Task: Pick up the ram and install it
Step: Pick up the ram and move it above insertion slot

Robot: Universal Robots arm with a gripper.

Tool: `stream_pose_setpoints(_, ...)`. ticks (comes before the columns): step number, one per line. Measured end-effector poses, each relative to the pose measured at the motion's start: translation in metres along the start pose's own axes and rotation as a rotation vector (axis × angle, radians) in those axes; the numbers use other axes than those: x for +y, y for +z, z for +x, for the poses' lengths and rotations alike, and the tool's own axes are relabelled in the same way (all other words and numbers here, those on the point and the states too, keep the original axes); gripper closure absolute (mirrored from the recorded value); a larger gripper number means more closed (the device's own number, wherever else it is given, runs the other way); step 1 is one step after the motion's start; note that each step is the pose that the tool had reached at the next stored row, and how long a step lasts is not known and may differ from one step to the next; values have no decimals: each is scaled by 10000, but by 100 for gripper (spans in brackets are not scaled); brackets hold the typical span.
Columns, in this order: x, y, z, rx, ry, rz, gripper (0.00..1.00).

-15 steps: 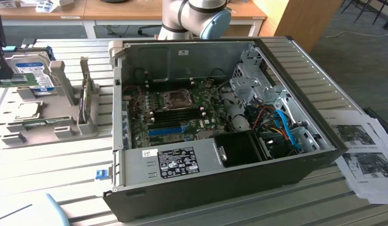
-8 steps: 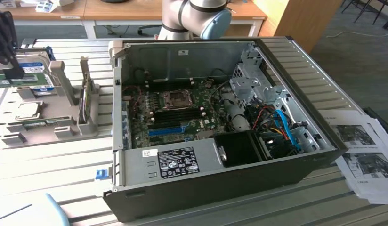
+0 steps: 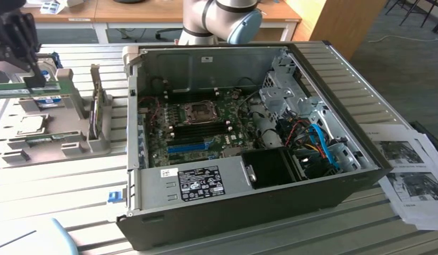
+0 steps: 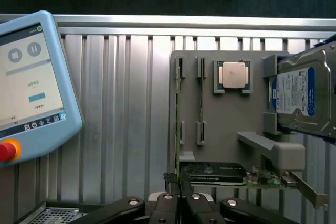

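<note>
RAM [image 3: 13, 89]: held level in the fingers [image 4: 169, 208], which are clamped together on the thin green stick above the grey parts tray [image 4: 226, 129]. Treat the pick-up as done and the install as not yet begun.

Just beyond the fingers, an expansion card [image 4: 215, 170] stands on edge in the tray. A little further off sit what looks like a second stick [image 4: 201, 98] in its holder, the processor [image 4: 234, 74] and the hard drive [image 4: 302, 95]. A teach pendant [image 4: 31, 82] lies beside the tray on the tabletop [image 4: 131, 119].

Well apart from the fingers, toward the exterior view's right, stands the open computer case [image 3: 240, 212]. Installing calls for a level carry over the case wall, then the stick's edge aligned along a slot on the motherboard [image 3: 204, 133]. Expect the wall, loose cables [image 3: 314, 141] and drive cage [image 3: 286, 93] to crowd your approach.
</note>
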State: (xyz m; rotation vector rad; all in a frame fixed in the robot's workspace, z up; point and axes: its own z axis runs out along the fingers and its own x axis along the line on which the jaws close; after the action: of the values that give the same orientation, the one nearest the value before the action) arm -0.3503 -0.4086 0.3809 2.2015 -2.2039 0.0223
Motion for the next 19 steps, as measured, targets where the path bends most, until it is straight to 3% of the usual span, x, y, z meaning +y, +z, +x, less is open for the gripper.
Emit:
stream_pose_setpoints(5,-123,-2,-6,0,0,0,89)
stream_pose_setpoints(19,-126,-48,-5,0,0,-2,89)
